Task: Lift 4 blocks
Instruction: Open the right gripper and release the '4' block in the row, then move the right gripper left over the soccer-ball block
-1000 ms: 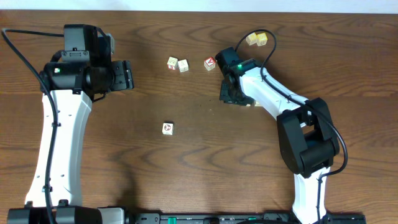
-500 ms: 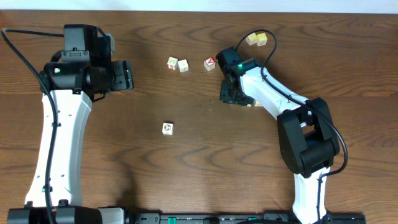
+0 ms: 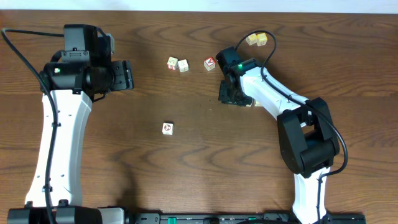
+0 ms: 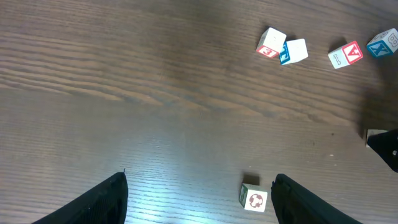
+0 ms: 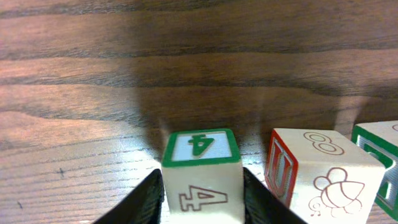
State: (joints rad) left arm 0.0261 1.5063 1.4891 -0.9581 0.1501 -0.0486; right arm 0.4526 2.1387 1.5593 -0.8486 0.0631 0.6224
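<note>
My right gripper (image 5: 202,198) is opening around a cream block (image 5: 201,167) with a green-framed 4 on top; both fingers are letting go of its sides, and it sits low at the wood. Two more blocks stand just to its right, one with a red U and a turtle drawing (image 5: 318,174), one green-edged (image 5: 380,155). In the overhead view this gripper (image 3: 234,96) is right of centre. A lone block with a reddish-brown ring (image 3: 168,128) (image 4: 254,198) lies mid-table, just inside the right finger of my open, empty left gripper (image 4: 199,202), which hovers high above it.
Two cream blocks (image 3: 172,63) (image 3: 183,65) and a red-faced cube (image 3: 210,63) sit in a row at the back. Two yellow cubes (image 3: 256,40) lie by the right arm's cable. The left arm (image 3: 127,76) hangs over the table's left side.
The right gripper has shifted very slightly to the left and back. The left arm and the loose blocks have stayed in place.
</note>
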